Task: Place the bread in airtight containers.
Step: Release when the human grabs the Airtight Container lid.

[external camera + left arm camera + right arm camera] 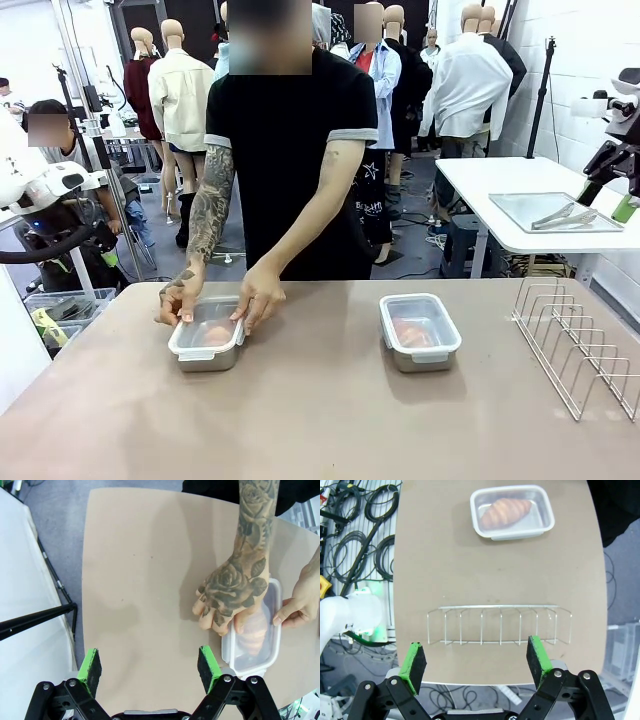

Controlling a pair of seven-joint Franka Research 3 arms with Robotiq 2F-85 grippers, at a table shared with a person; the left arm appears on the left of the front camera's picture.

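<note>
A tan table [300, 400] w/ a person standing at its far side. Two small steel containers sit on it, well apart. The left container [207, 340] holds a croissant [252, 632] under a clear lid [255, 652]; both of the person's hands [258, 298] press on that lid's edges, one hand [230, 597] tattooed. The right container [419, 332] sits alone, lid on, w/ a second croissant [505, 511] inside. A wire rack [580, 345] stands at the table's right edge. Left gripper [150, 667] hangs above the table nr the left container, jaws wide apart, empty. Right gripper [477, 660] hangs over the rack, jaws also apart, empty.
</note>
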